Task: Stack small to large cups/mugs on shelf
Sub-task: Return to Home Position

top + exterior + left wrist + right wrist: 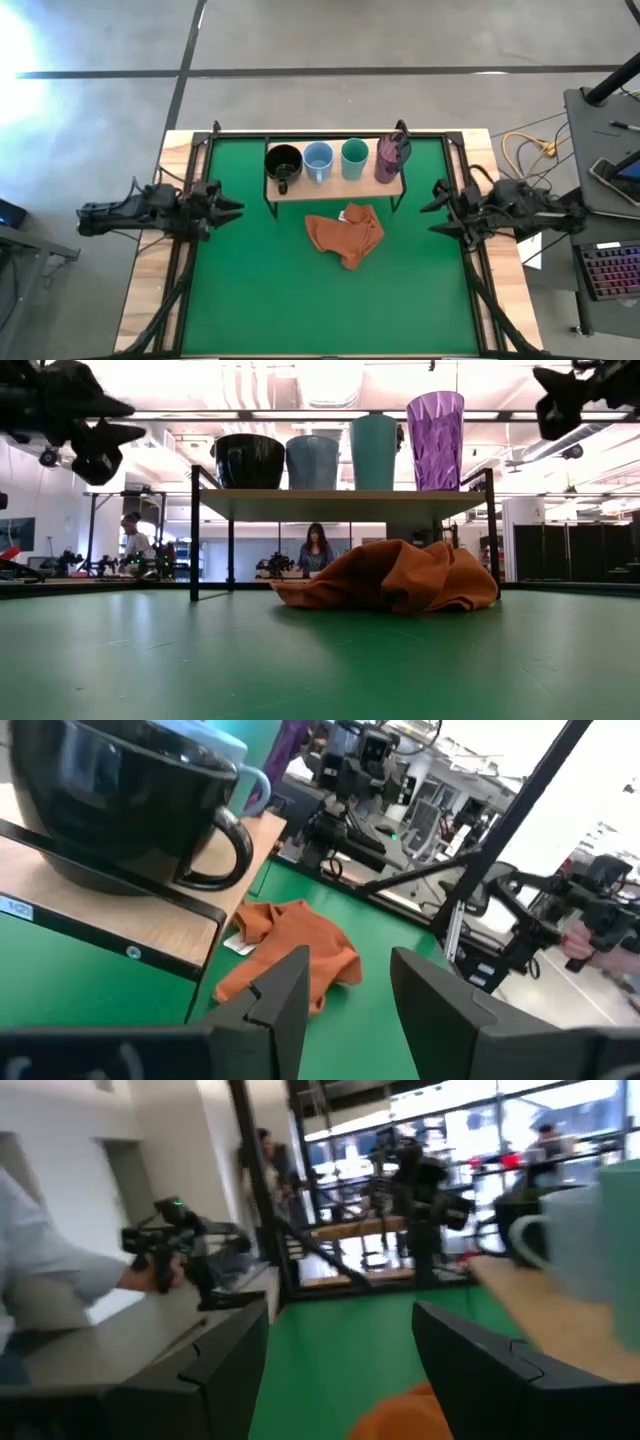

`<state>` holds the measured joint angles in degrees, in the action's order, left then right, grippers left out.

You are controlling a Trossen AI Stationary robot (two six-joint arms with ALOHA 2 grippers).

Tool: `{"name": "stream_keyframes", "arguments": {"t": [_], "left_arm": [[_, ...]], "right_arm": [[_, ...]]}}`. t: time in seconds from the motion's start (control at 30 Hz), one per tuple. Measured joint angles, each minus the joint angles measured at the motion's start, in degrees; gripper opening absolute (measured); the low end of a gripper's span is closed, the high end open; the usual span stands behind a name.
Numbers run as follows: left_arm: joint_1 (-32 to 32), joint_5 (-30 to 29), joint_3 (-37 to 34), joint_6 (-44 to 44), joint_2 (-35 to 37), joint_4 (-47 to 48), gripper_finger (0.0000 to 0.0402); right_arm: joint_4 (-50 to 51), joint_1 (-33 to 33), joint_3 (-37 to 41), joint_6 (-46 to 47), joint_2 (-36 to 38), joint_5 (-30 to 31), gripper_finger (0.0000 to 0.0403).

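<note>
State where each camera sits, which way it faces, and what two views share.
High: overhead, looking straight down; left gripper and right gripper flank the shelf.
Low: at green mat height, looking level at the orange cloth; grippers at top corners.
Left wrist: behind the left gripper, facing the black mug past its open fingers.
Right wrist: behind the right gripper, facing across the mat past its open fingers.
Shared: high and low both show the cloth.

High view straight down on table [145, 270]; low view table-level; wrist views close behind left tool [348, 970], right tool [340, 1320]; all share shelf [330, 191].
</note>
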<state>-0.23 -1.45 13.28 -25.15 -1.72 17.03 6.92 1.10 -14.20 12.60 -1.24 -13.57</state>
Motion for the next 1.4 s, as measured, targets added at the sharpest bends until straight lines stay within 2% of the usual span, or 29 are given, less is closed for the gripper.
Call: {"name": "stream_keyframes", "arguments": {"t": [0.2,0.27,0.47,0.7,1.4], "left_arm": [[0.0,-0.7,-3.1,3.6,0.0,-1.3,0.0128],[0.0,-1.3,-5.1,5.2,0.0,-6.2,0.0128],[0.0,-10.2,-12.8,15.4,-0.8,-19.7,0.0128],[0.0,-11.1,-12.7,16.7,-4.3,-21.0,0.0128],[0.0,-11.0,-12.8,16.6,-7.3,-20.9,0.0128]], "right_arm": [[-3.3,0.0,5.3,0.7,-1.2,-0.9,0.0242],[-3.3,0.0,6.6,1.0,-0.5,-0.2,0.0242],[-2.9,0.0,9.5,4.3,-0.2,2.5,0.0242],[-4.3,0.0,11.8,4.4,-2.6,6.0,0.0242],[-4.2,0.0,11.9,4.3,-4.1,6.1,0.0242]]}}
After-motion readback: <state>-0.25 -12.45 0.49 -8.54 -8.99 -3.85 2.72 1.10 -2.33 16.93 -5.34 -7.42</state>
